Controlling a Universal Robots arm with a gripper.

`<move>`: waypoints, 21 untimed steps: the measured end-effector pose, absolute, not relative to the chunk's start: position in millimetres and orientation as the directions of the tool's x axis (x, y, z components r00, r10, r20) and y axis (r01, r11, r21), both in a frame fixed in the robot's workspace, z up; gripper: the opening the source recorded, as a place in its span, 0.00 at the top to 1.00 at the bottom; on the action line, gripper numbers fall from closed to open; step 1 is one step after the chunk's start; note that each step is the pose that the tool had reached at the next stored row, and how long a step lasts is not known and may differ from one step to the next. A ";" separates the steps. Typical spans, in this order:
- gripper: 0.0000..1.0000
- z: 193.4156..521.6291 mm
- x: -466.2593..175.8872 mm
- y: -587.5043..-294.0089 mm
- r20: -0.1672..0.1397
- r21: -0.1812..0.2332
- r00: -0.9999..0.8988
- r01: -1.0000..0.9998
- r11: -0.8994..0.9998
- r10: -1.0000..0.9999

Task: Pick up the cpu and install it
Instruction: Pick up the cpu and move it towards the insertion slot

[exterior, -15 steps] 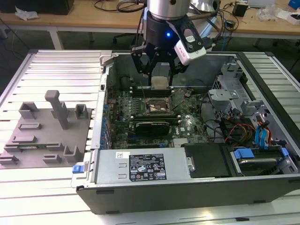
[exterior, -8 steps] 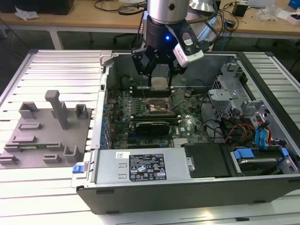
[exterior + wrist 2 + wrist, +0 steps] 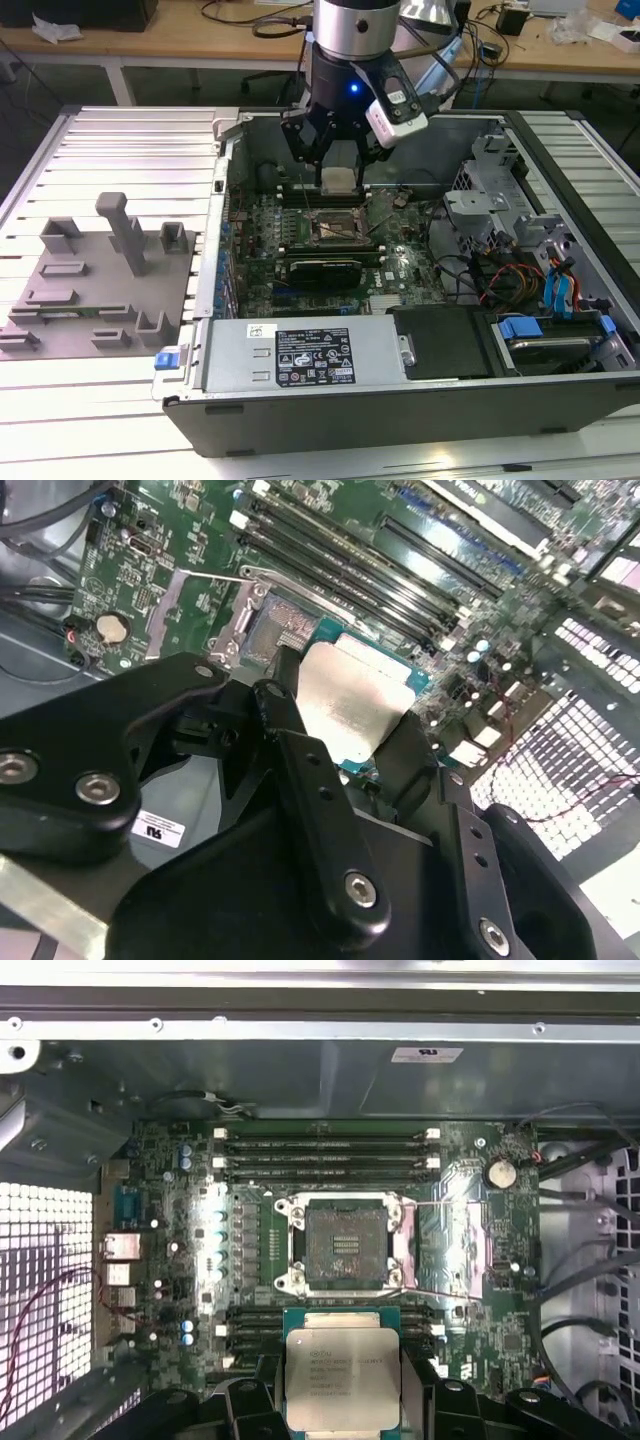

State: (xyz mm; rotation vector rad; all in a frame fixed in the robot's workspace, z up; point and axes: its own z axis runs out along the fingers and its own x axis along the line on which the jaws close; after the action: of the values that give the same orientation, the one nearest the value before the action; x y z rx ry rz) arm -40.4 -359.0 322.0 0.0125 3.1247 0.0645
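The cpu (image 3: 342,1372) is held flat, with its silvery top facing up, between the two black fingers (image 3: 418,1385) of the claw (image 3: 342,1385). The claw is pinched on two opposite edges of the cpu, one finger at each side, as is seen in both wrist views. The cpu is held in the air above the green board (image 3: 180,1220) and is not touching it. In the first wrist view the open socket (image 3: 346,1245) with its metal frame is seen just beside the cpu, uncovered. In the exterior view the claw is found inside the open computer case (image 3: 400,400), over the socket. A grey tray (image 3: 100,290) is seen well apart, at the exterior view's left, outside the case.
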 end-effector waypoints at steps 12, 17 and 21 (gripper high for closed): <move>0.45 300.0 -34.2 -339.1 -0.008 0.041 -1.000 0.008 0.999 0.008; 0.45 290.3 -28.7 -333.8 -0.002 0.041 -1.000 0.008 0.999 0.008; 0.45 287.8 -28.4 -333.4 -0.001 0.041 -1.000 0.008 0.999 0.008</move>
State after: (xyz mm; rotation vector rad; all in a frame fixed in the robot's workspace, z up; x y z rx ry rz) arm -28.4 -333.4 287.8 0.0131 3.1394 0.0644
